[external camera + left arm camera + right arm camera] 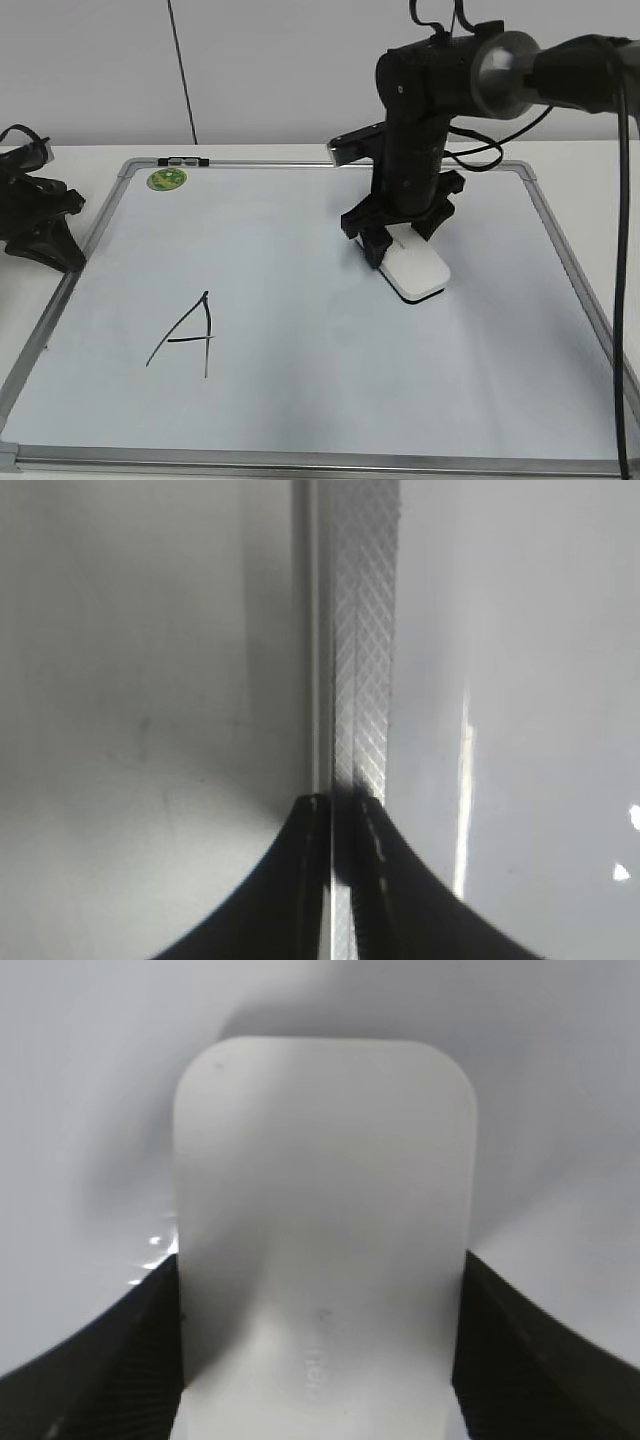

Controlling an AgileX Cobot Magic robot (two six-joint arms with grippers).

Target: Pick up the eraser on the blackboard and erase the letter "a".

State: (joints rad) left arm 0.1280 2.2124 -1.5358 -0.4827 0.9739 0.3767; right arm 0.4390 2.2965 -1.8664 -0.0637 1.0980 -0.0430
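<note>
The white eraser (418, 270) lies flat on the blackboard (300, 220), a white board with a silver frame, right of its middle. My right gripper (398, 243) stands over the eraser's far end, with a jaw against each long side. In the right wrist view the eraser (320, 1190) fills the gap between the jaws of the right gripper (320, 1350). No small letter "a" shows anywhere; only a large capital "A" (188, 335) is on the board at the lower left. My left gripper (45, 235) rests off the board's left edge, shut and empty.
A round green sticker (166, 179) and a small dark clip (183, 160) sit at the board's top left corner. The left wrist view shows the left gripper (345, 815) over the board's silver frame strip (365, 630). Cables hang behind the right arm.
</note>
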